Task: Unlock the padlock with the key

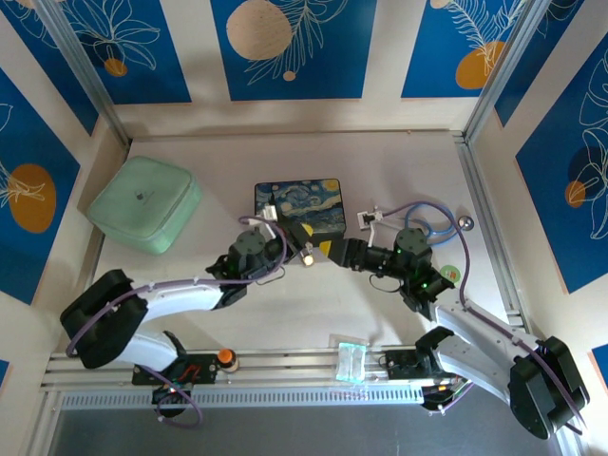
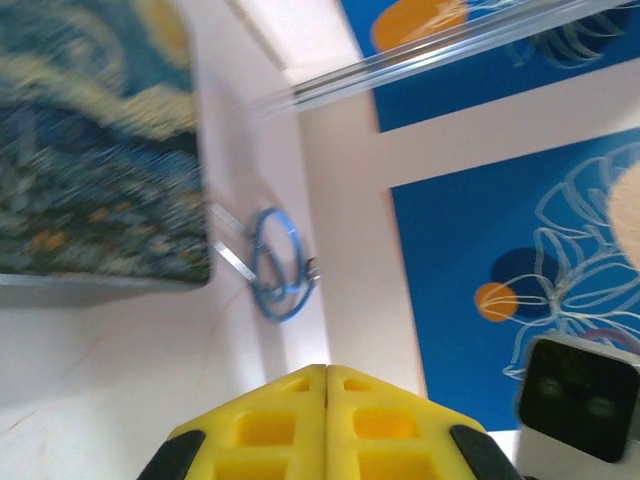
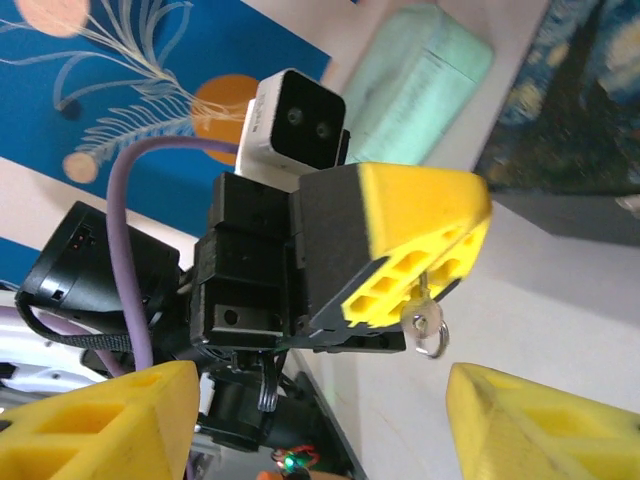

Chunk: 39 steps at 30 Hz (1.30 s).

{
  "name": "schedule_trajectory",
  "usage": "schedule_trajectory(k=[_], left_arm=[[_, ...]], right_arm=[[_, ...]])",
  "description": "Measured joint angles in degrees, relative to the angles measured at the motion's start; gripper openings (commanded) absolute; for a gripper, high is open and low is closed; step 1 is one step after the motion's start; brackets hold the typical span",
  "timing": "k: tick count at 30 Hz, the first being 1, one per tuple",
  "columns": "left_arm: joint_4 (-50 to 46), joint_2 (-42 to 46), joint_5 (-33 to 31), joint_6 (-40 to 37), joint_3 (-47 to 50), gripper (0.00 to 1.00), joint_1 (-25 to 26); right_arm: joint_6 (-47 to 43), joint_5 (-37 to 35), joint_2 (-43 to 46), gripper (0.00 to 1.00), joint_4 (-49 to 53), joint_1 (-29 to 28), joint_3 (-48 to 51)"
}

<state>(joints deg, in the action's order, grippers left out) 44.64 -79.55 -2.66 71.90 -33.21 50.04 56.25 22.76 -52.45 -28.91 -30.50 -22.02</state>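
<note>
My left gripper [image 1: 304, 245] hovers just in front of the starry-night box [image 1: 299, 204], its yellow fingers pressed together [image 2: 325, 375]. In the right wrist view the same left gripper [image 3: 440, 270] pinches the key [image 3: 428, 322], a small silver key whose head and ring hang below the fingertips. Something glints in the top view [image 1: 307, 256], but I cannot make out whether it is the padlock, or where the padlock is, in these views. My right gripper [image 1: 332, 252] faces the left one from the right and is partly open [image 3: 320, 400], with nothing between its fingers.
A mint-green case [image 1: 144, 202] lies at the back left. A blue-tubed stethoscope [image 1: 427, 223] lies to the right of the box [image 2: 275, 265]. A small clear packet [image 1: 351, 359] sits on the front rail. Metal frame posts line both sides.
</note>
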Motion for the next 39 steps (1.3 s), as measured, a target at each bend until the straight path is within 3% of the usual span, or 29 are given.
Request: schedule_trajectory(k=[13, 23, 33, 37, 39], left_arm=[[9.0, 5.7, 0.0, -7.5, -1.6, 0.0, 0.0], [12.6, 5.2, 0.0, -7.3, -1.6, 0.0, 0.1], [14.5, 4.6, 0.0, -4.9, -1.6, 0.0, 0.1], [15.8, 3.4, -0.5, -3.2, -1.2, 0.0, 0.1], [16.1, 3.0, -0.6, -2.6, -1.1, 0.0, 0.1]], right_arm=[[3.4, 4.3, -3.6, 0.45, -11.9, 0.1, -3.6], [3.4, 5.6, -11.2, 0.36, -14.8, -1.6, -8.7], [3.7, 6.0, -13.5, 0.15, -17.0, -2.5, -8.7], [3.8, 5.9, -13.5, 0.15, -16.9, -2.4, -8.7], [3.8, 6.0, -13.5, 0.21, -16.9, -2.0, -8.7]])
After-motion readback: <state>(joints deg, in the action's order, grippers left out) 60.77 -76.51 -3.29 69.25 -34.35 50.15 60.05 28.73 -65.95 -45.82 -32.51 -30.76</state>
